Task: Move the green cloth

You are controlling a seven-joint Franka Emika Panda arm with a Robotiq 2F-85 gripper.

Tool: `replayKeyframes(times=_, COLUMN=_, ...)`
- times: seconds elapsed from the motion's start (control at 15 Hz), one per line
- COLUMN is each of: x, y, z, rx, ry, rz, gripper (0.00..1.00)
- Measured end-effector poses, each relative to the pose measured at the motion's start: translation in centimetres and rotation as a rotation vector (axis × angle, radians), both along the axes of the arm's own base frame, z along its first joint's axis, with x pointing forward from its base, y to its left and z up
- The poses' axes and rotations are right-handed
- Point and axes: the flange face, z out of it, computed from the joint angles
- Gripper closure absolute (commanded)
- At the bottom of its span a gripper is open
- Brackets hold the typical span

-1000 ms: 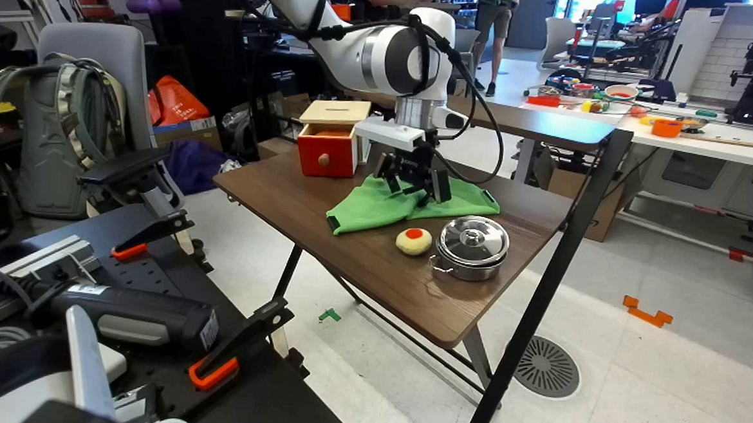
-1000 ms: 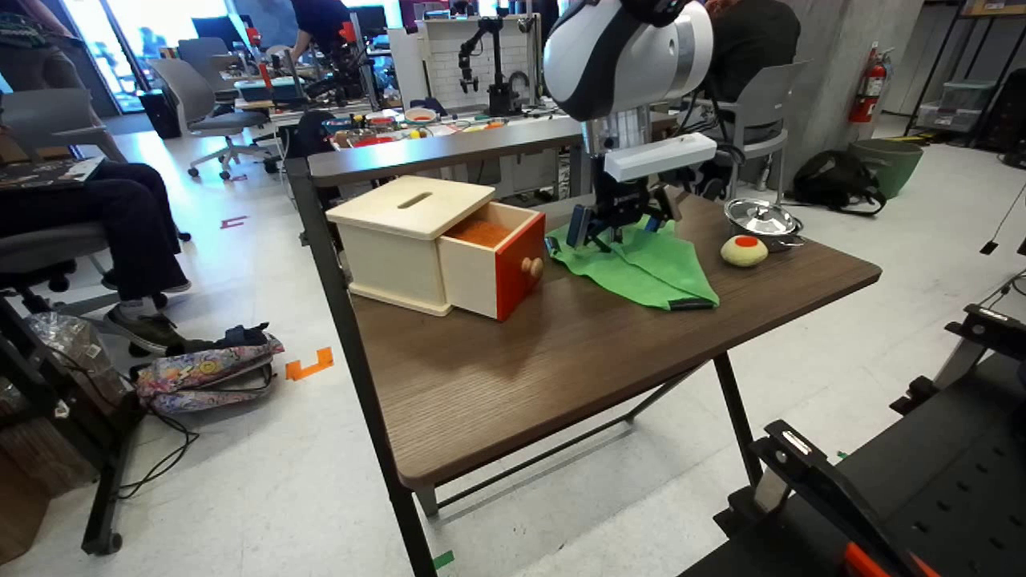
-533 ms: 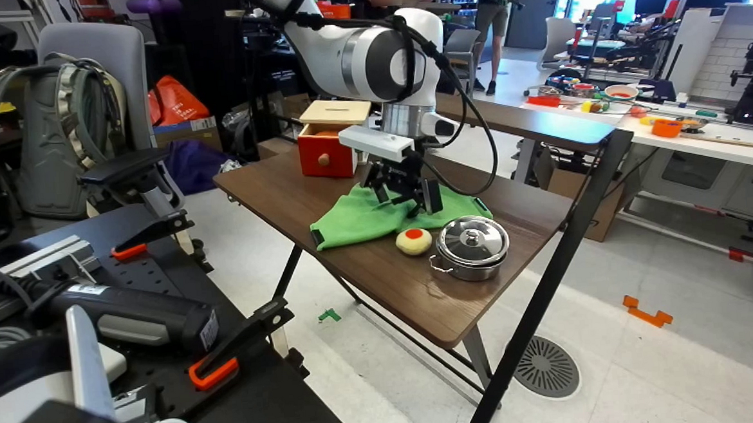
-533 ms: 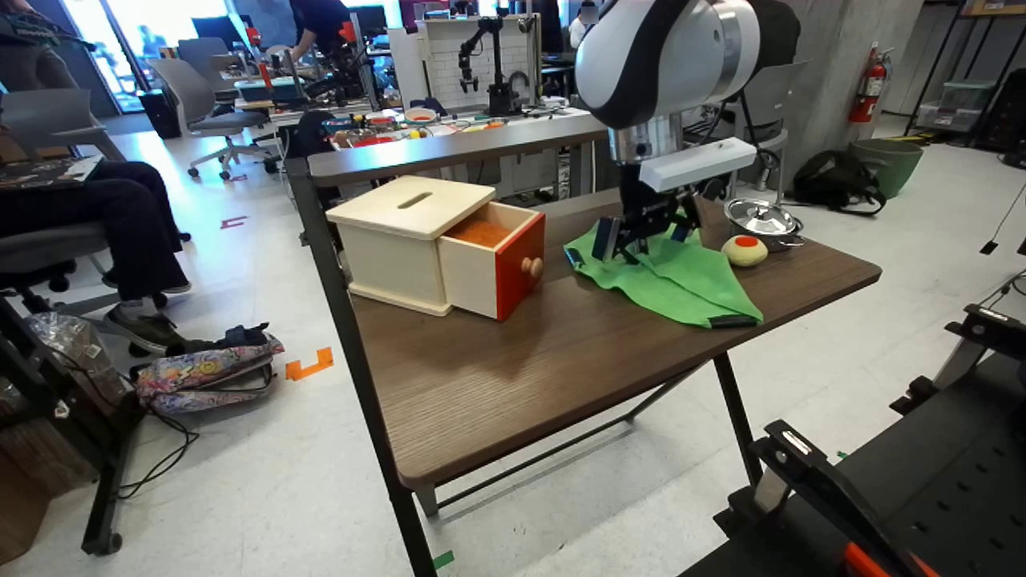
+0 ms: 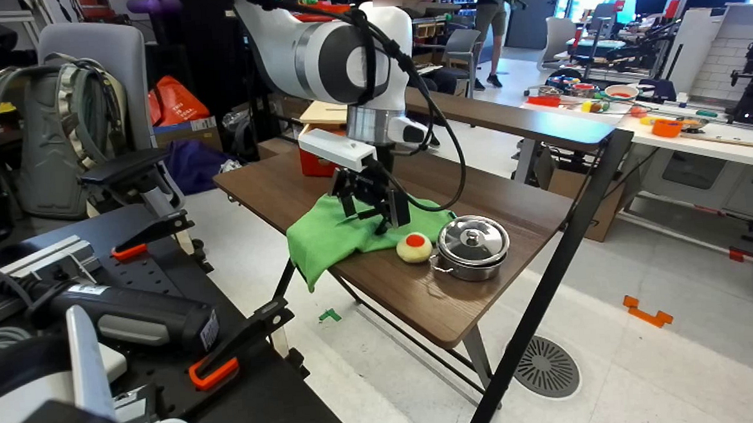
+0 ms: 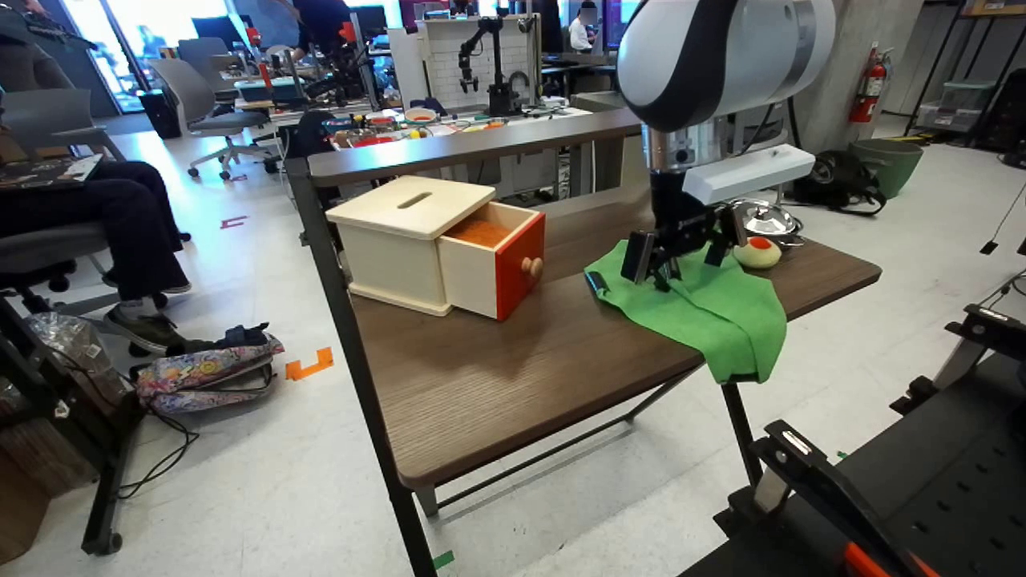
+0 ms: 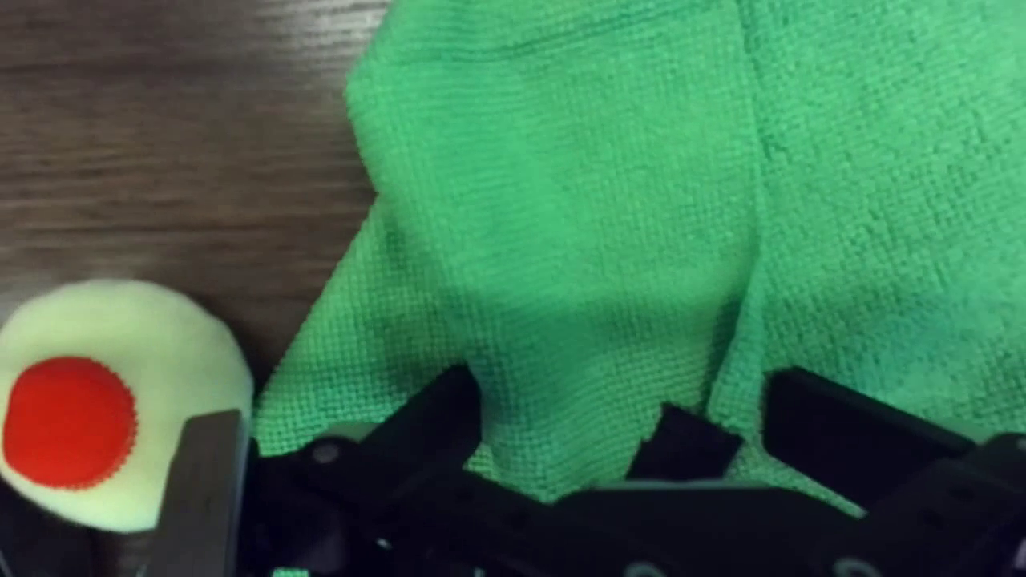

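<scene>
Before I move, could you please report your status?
Gripper low, open. Green cloth under it, one end over table edge. Possible obstacles close by: red-spotted yellow plush, lidded metal pot.

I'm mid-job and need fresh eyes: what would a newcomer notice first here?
Probably the bright green cloth, lying on the brown table with one end drooping over the edge. Next, the wooden box, its red-fronted drawer open, standing clear of the cloth on that table. Then the red-spotted ball, beside the cloth and the lidded pot.

Lidded pot point(image 5: 472, 250), wooden box point(image 6: 409, 250), backpack point(image 5: 56, 141)
</scene>
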Motion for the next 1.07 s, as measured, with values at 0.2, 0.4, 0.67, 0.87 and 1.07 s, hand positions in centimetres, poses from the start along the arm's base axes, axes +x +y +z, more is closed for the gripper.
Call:
replayKeyframes(times=0.2, x=-1.2, y=0.2, z=1.5, rx=0.007, ry=0.006, rz=-0.008, gripper=0.0)
replayKeyframes(times=0.4, x=-1.2, y=0.5, z=3.7, rx=0.015, ry=-0.016, rz=-0.027, gripper=0.0)
replayKeyframes(times=0.67, x=0.0, y=1.2, z=8.6, rx=0.044, ry=-0.088, rz=-0.075, gripper=0.0)
replayKeyframes(times=0.87, x=0.5, y=1.4, z=13.1, rx=0.104, ry=-0.139, rz=-0.122, gripper=0.0)
replayKeyframes(times=1.07, x=0.5, y=1.2, z=13.8, rx=0.108, ry=-0.145, rz=-0.123, gripper=0.0)
